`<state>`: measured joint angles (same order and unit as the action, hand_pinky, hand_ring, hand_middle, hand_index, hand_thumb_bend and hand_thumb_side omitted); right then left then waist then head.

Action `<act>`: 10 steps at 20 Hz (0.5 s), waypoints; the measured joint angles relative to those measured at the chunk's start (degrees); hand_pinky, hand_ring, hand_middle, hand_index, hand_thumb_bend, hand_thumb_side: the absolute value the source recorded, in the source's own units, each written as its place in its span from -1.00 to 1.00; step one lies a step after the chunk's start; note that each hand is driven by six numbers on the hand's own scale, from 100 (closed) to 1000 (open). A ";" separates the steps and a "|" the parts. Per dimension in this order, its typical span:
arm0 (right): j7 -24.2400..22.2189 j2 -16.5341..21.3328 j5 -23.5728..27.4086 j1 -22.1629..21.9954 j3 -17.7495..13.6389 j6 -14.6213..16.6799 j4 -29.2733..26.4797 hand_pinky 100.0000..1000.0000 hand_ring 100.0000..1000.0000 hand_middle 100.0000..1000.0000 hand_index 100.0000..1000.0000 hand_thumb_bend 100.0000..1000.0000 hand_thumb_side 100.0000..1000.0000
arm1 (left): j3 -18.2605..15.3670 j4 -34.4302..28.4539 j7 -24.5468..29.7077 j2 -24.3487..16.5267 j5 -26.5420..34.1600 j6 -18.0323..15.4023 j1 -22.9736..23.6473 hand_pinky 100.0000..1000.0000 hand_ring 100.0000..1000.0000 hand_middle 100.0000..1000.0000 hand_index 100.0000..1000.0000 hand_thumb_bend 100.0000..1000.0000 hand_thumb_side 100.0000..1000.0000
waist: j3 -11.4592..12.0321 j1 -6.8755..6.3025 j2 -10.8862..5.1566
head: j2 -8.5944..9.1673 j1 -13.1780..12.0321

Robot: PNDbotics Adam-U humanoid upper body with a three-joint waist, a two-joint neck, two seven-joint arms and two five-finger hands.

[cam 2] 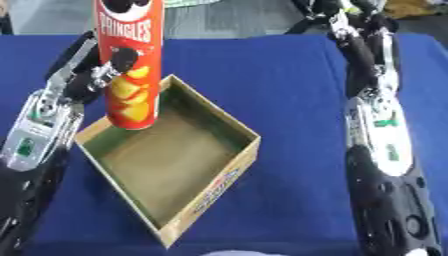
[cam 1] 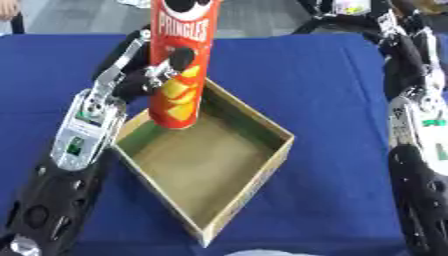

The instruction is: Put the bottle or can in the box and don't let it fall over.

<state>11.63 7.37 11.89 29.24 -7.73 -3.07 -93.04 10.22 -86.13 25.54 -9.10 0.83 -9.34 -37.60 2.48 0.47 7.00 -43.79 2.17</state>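
We see a table covered in a deep blue cloth that fills nearly the whole view, its far edge running across the top of the picture. Beyond that edge we make out a strip of grey floor, smooth and evenly lit, with some blurred yellowish clutter at the far right corner that we cannot identify. The light falls soft and even on the cloth, with only faint shadows.
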 measured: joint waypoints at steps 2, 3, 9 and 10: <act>0.00 0.00 0.00 0.00 0.00 0.00 0.00 0.50 0.90 1.00 0.58 -0.01 -0.42 | -0.28 0.19 0.53 0.00 -0.79 -0.56 0.09 1.00 0.62 0.34 0.83 -0.63 0.30 | 0.00 0.01 0.00 | 0.00 0.00; 0.00 0.00 0.00 0.00 0.00 0.00 0.00 0.50 0.90 1.00 0.58 -0.01 -0.42 | -0.35 0.31 0.69 0.00 -1.00 -0.72 0.17 1.00 0.62 0.34 0.84 -0.62 0.31 | -0.01 0.01 0.00 | 0.00 0.00; 0.01 0.00 0.02 -0.01 0.00 0.00 0.00 0.50 0.90 1.00 0.58 -0.01 -0.42 | -0.73 0.52 1.84 0.05 -1.62 -0.58 0.30 1.00 0.64 0.36 0.98 -0.26 0.50 | -0.02 0.06 0.00 | 0.00 0.00; 0.01 0.00 0.03 -0.01 0.00 0.00 0.00 0.50 0.90 1.00 0.59 -0.02 -0.42 | -0.77 0.52 2.31 0.06 -1.94 -0.57 0.31 1.00 0.64 0.35 0.99 -0.08 0.56 | -0.02 0.09 0.00 | 0.00 0.00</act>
<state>11.63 7.37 11.92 29.23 -7.73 -3.07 -93.04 9.45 -85.61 27.85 -9.04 -1.11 -9.91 -37.30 2.46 0.56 7.00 -43.78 2.17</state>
